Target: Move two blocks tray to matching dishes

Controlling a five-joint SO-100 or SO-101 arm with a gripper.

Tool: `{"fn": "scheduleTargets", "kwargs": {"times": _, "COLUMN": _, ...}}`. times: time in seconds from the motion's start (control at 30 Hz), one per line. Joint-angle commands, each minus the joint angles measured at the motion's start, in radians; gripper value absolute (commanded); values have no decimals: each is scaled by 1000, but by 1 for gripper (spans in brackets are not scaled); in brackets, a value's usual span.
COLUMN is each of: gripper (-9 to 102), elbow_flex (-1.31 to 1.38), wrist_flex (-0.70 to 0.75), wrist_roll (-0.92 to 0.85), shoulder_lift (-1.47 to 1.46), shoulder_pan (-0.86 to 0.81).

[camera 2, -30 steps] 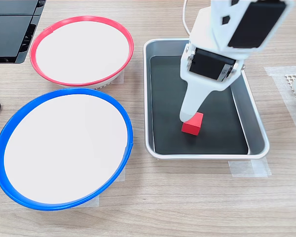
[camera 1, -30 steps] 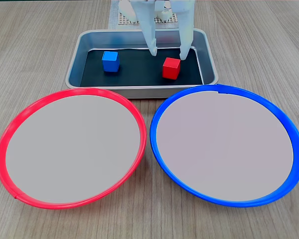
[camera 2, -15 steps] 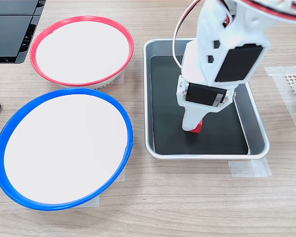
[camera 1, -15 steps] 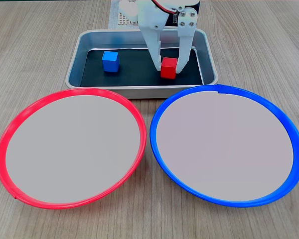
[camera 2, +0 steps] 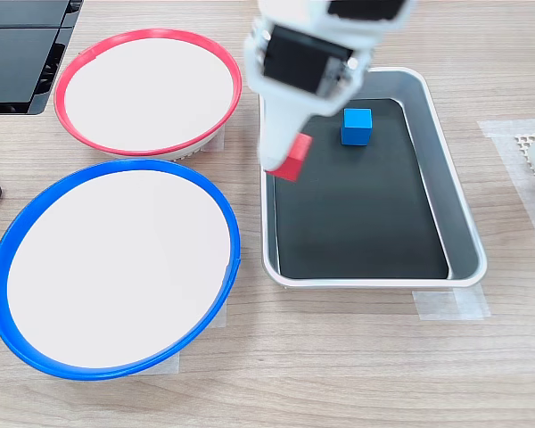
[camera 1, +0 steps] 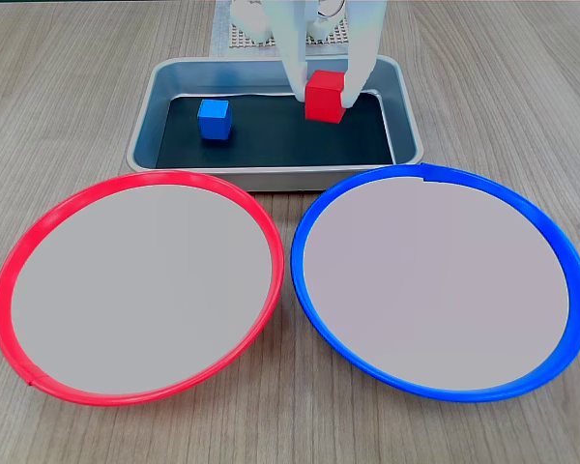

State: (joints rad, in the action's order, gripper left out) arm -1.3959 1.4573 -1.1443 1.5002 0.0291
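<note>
Gripper: the gripper (camera 1: 323,97) is squeezing the red block (camera 1: 325,96) and holding it up in the air above the tray (camera 1: 271,177).
Blue block: the blue block (camera 1: 215,119) is sitting on the tray's dark floor.
Dishes: the red dish (camera 1: 19,253) and the blue dish (camera 1: 561,251) are lying side by side on the worktop (camera 1: 58,97), near the tray.

A pale wood-grain table (camera 1: 77,97) fills both fixed views under even light. A dark black object (camera 2: 18,53) lies at one upper-left corner.
</note>
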Motion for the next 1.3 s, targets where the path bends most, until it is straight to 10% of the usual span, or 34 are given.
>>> {"fn": "scheduleTargets", "kwargs": {"times": 0.0, "gripper": 2, "elbow_flex": 198, "wrist_flex": -15, "wrist_roll": -34, "shoulder_lift": -67, "shoulder_pan": -86}}
{"fn": "scheduleTargets", "kwargs": {"times": 0.37, "gripper": 3, "elbow_flex": 184, "wrist_flex": -518, "wrist_roll": -255, "shoulder_lift": -339, "shoulder_pan": -318}}
{"fn": "scheduleTargets", "kwargs": {"times": 0.63, "gripper": 28, "elbow_flex": 92, "wrist_flex": -632, "wrist_roll": -313, "shoulder_lift": -353, "shoulder_pan": -344}}
{"fn": "scheduleTargets", "kwargs": {"times": 0.8, "gripper": 18, "elbow_flex": -34, "wrist_flex": -518, "wrist_roll": -241, "shoulder_lift": -144, "shoulder_pan": -301}}
{"fn": "scheduleTargets", "kwargs": {"times": 1.07, "gripper": 3, "elbow_flex": -155, "wrist_flex": 175, "wrist_roll": -460, "shoulder_lift": 302, "shoulder_pan": -287}}
{"fn": "scheduleTargets", "kwargs": {"times": 1.27, "gripper": 4, "elbow_flex": -368, "wrist_flex": 147, "wrist_roll": -649, "shoulder_lift": 430, "shoulder_pan": -430}}
